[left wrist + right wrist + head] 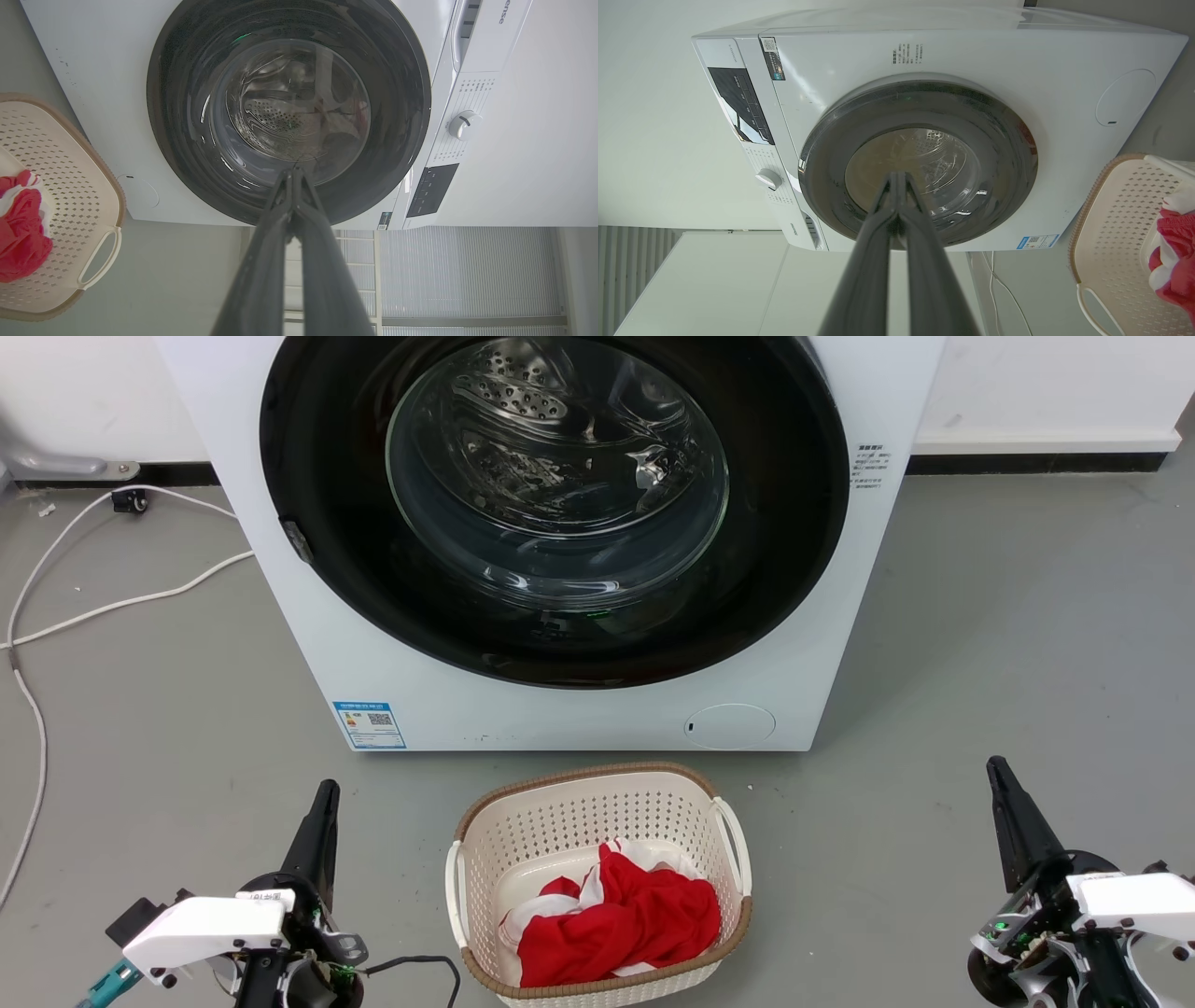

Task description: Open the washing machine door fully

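Head view first: the washing machine (280,644) stands square ahead on the grey floor (1008,644). The washing machine door (327,504) sits flush against its front, closed, its glass bowl bulging at centre w/ the steel drum visible thru it. Blue label (370,724) at the front's lower left, round flap (730,726) at lower right. Cream basket (579,772) just in front of the machine, red-and-white cloth (616,915) inside. Left hand (327,793) low at the left, right hand (997,770) low at the right, both well apart from the door and touching nothing. A white cable (121,602) trails on the floor at far left. Over to the left wrist view: that hand's two fingers meet at the tips, nothing between them, pointing at the door glass. It also has what the head view cuts off, the control strip w/ a white dial (464,125) and a dark display panel (432,189). Right wrist view: same story, fingers pressed together, empty, aimed at the door. Dial & panel show again from the other side, plus a white side panel of the machine and the basket's corner at the edge.
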### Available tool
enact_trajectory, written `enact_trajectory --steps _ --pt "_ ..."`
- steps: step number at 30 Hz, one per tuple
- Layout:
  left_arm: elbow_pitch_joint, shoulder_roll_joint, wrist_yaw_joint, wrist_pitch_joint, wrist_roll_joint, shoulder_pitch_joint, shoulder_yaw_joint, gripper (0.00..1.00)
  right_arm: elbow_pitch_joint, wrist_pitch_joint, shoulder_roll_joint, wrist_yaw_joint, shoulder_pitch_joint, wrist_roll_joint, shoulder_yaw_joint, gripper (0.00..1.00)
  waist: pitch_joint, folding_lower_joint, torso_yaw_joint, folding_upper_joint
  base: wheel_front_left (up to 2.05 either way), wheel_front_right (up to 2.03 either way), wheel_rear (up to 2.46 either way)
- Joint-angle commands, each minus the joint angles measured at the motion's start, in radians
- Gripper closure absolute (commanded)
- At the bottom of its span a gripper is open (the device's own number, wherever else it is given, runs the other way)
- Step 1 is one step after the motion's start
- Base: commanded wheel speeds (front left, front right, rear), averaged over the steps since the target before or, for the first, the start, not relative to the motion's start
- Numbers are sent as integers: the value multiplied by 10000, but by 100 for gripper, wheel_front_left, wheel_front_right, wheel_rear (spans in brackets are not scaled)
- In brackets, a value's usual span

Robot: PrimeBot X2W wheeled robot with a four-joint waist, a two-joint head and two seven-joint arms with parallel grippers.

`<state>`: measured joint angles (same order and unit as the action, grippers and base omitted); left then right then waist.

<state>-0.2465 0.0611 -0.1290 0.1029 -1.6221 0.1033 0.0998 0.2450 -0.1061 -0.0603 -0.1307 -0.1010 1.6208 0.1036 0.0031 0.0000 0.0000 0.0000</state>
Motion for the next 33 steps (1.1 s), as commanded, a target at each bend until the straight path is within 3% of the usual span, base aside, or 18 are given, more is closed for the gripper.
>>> enact_trajectory --steps 1,10,11,24,33 --pt "-7 -1 -32 23 30 81 10 100 11 -14 28 0 -125 -29 12 100 0 0 0 0 0 0 0" --pt "-8 -15 -32 45 53 83 30 100 12 -31 38 0 -125 -41 27 100 0 0 0 0 0 0 0" --pt "-29 -15 0 -1 1 -12 10 0 22 -2 10 0 18 -13 11 0 0 0 0 0 0 0 0" --pt "334 -39 5 -568 693 -52 -398 0 -313 571 33 0 258 -746 -174 0 -11 0 30 0 0 0 0" --pt "964 -55 1 -961 2687 -8 -357 0 -874 969 41 0 308 -3287 -418 0 -23 0 72 0 0 0 0"
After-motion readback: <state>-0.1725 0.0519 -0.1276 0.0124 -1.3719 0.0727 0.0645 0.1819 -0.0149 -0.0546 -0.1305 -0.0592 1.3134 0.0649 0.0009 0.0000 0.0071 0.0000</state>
